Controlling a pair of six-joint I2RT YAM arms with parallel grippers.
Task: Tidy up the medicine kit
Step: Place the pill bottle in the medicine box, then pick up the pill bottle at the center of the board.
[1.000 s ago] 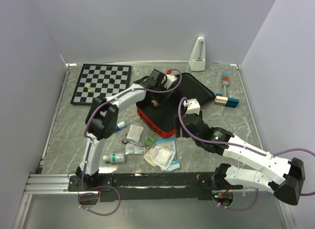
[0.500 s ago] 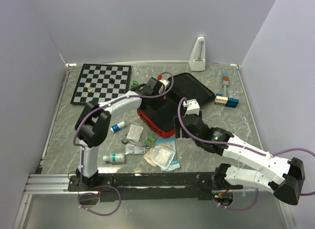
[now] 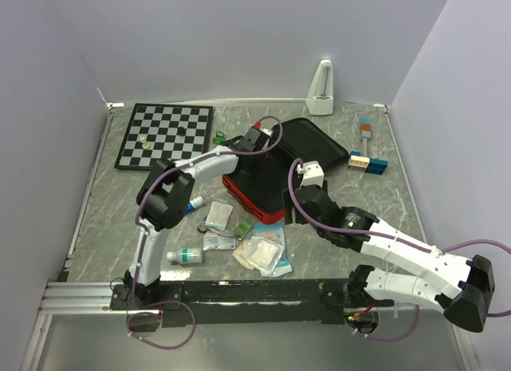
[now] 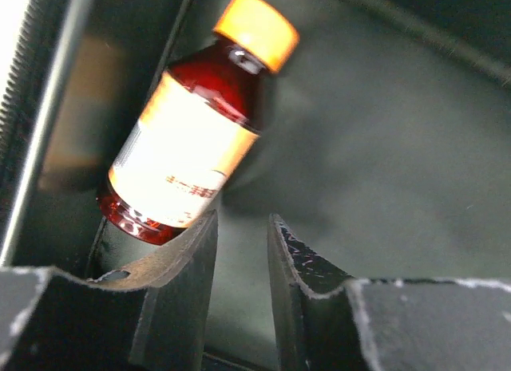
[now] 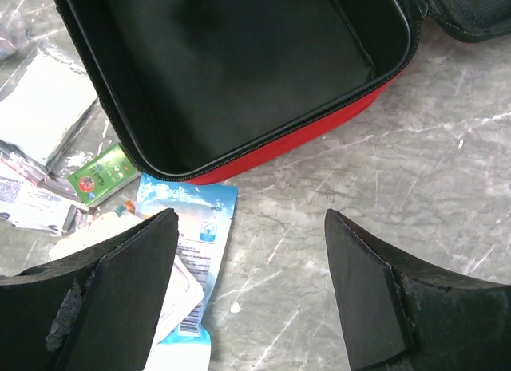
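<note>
The medicine kit (image 3: 254, 197) lies open, a red case with black lining, its lid (image 3: 315, 142) folded back to the right. My left gripper (image 3: 254, 150) is down inside the case. In the left wrist view its jaws (image 4: 242, 223) stand a narrow gap apart with nothing between them. A brown bottle (image 4: 192, 140) with an orange cap and a pale label lies on the lining just beyond the left finger. My right gripper (image 3: 290, 211) hovers wide open and empty (image 5: 249, 219) over the table at the kit's near edge (image 5: 319, 124).
Loose items lie left of the right gripper: a blue sachet (image 5: 192, 219), a green packet (image 5: 100, 173), a white pouch (image 5: 44, 116), small bottles (image 3: 185, 255). A chessboard (image 3: 164, 136) sits at the back left, a metronome (image 3: 321, 89) at the back, blue blocks (image 3: 367, 162) to the right.
My left gripper has moved lower, down into the case, and the arm's elbow has swung. The right arm has not moved.
</note>
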